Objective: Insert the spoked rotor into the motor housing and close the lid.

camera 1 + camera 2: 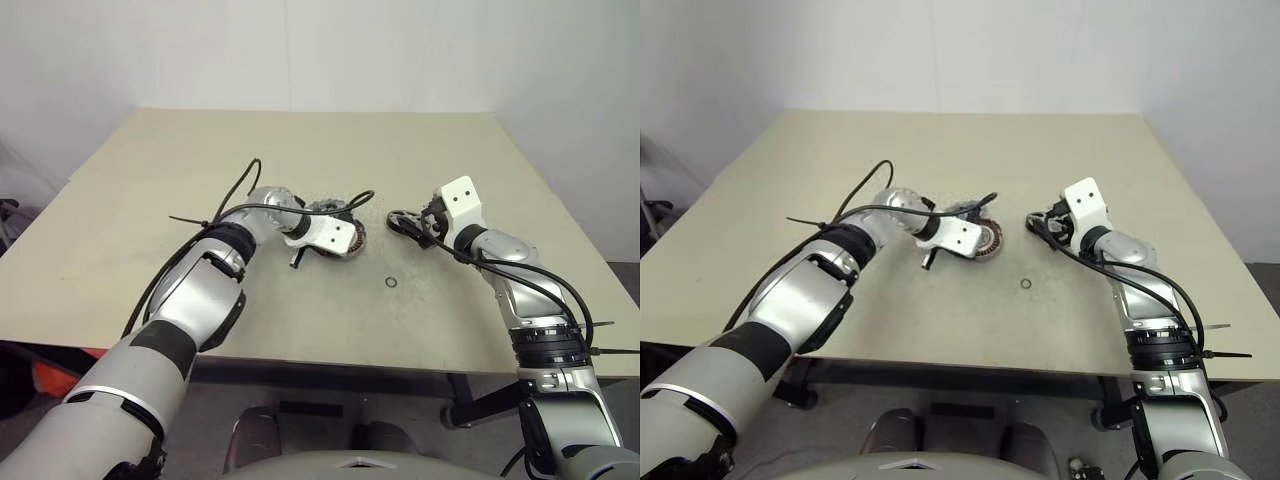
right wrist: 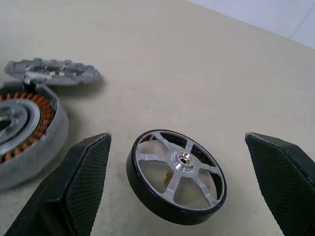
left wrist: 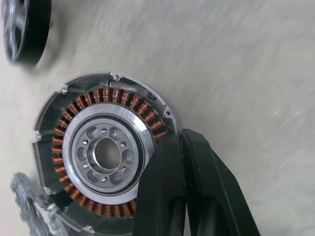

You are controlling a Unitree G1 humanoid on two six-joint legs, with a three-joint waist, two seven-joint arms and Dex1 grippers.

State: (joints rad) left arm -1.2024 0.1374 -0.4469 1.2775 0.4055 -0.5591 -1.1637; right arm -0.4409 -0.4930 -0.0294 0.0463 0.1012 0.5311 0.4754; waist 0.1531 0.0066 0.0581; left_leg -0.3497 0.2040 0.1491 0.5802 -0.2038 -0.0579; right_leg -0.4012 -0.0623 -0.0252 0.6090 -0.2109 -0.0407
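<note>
— Where does the left tool (image 3: pixel 179 140) stand?
— Its two black fingers are pressed together, tips touching the motor housing (image 3: pixel 106 155) at the rim, over the coppery windings; the thin rim is pinched between them.
— And the right tool (image 2: pixel 177 162)?
— Spread wide, one finger on each side of the spoked rotor (image 2: pixel 176 174); neither finger touches it (the rotor lies flat on the counter (image 1: pixel 300 150), between the fingers).
— Where is the housing relative to that rotor?
— Just off to the robot's left of it, near but apart; the lid (image 2: pixel 53 72) lies at the housing's far edge, touching or nearly so; I cannot tell which.
— Anything else about?
— A tiny loose ring (image 1: pixel 390 283) on the counter, nearer the robot, between the two arms.
</note>
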